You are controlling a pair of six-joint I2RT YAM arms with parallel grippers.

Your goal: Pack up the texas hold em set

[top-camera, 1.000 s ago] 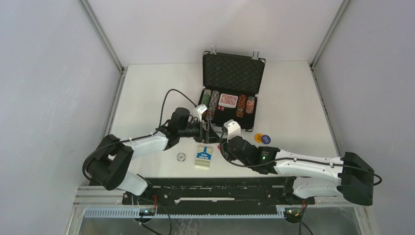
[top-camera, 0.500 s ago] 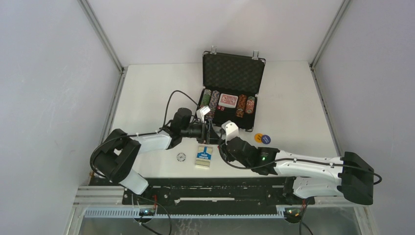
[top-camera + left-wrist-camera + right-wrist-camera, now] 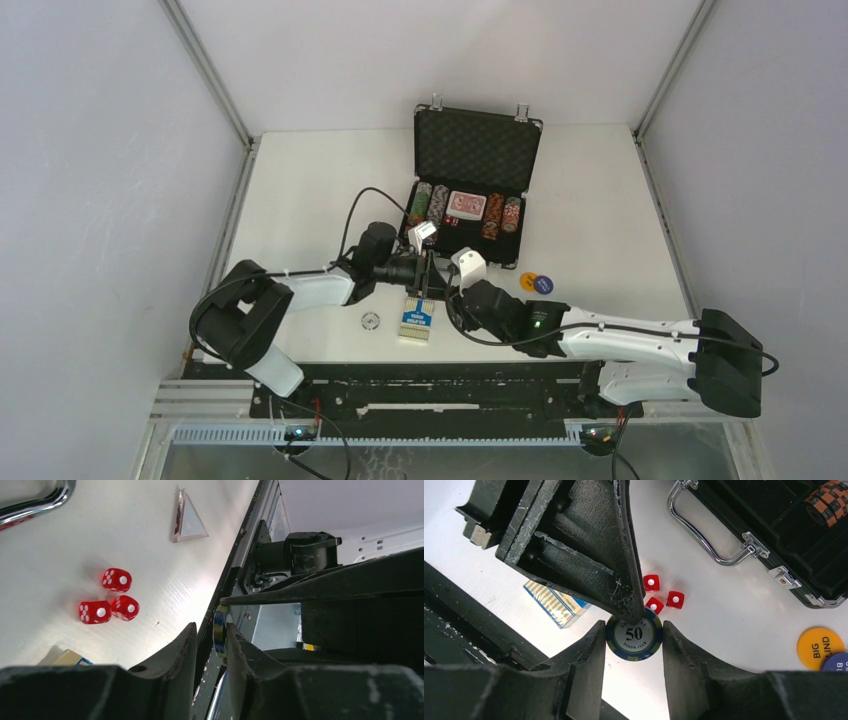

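Nearest the arms, the blue card box (image 3: 416, 320) lies flat. Just beyond, the right gripper (image 3: 633, 630) clamps the rim of the 50 chip (image 3: 634, 641), while the left gripper (image 3: 211, 632) straddles its faces, not quite closed. Three red dice (image 3: 659, 596) lie just past; the open briefcase (image 3: 478, 150) stands farther back.

Open black briefcase (image 3: 476, 150), lid upright, holds chip rows (image 3: 432, 205) and red-backed cards (image 3: 466, 205). On the desk (image 3: 600, 200) before it: red dice (image 3: 675, 600), blue card box (image 3: 416, 320), round buttons (image 3: 543, 284), triangle piece (image 3: 189, 522); 50 chip (image 3: 634, 639) gripped on edge.

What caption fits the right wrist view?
Left tool and right tool meet on a 50 poker chip; red dice and open briefcase beyond.
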